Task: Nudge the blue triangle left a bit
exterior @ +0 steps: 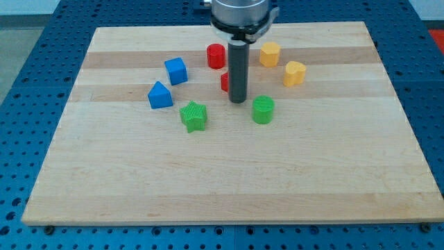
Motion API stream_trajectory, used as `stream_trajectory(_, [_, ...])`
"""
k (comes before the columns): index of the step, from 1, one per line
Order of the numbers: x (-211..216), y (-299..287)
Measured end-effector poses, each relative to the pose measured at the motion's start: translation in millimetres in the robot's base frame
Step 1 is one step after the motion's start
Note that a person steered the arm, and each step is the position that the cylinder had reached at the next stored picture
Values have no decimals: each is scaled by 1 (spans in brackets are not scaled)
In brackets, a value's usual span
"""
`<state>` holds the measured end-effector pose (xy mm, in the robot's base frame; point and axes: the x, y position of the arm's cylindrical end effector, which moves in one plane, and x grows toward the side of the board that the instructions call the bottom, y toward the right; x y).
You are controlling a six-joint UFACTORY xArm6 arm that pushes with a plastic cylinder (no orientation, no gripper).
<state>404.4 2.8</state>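
1. The blue triangle lies on the view's left half of the wooden board, just below and left of the blue cube, with the green star near it toward the view's lower right.
2. My tip is well apart from that triangle, off to its right, between the green star and the green cylinder. It has no jaws and holds nothing; it is a bare rod resting at board height.
3. Just behind the rod a red block peeks out, mostly hidden, so I cannot tell its shape or whether the rod touches it.
4. I judge the step in hand to be the approach: nothing is pressing on the triangle yet.
5. The next move calls for bringing my tip to the triangle's right side, passing between the blue cube and the green star without bumping either, then a short push toward the view's left.
6. Farther out are the red cylinder and two yellow blocks. There are no containers on the board.
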Motion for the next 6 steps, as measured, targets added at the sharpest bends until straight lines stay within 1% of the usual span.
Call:
stream_trajectory(1, [0, -26])
stream_trajectory(5, [3, -70])
stream_trajectory(6, [3, -89])
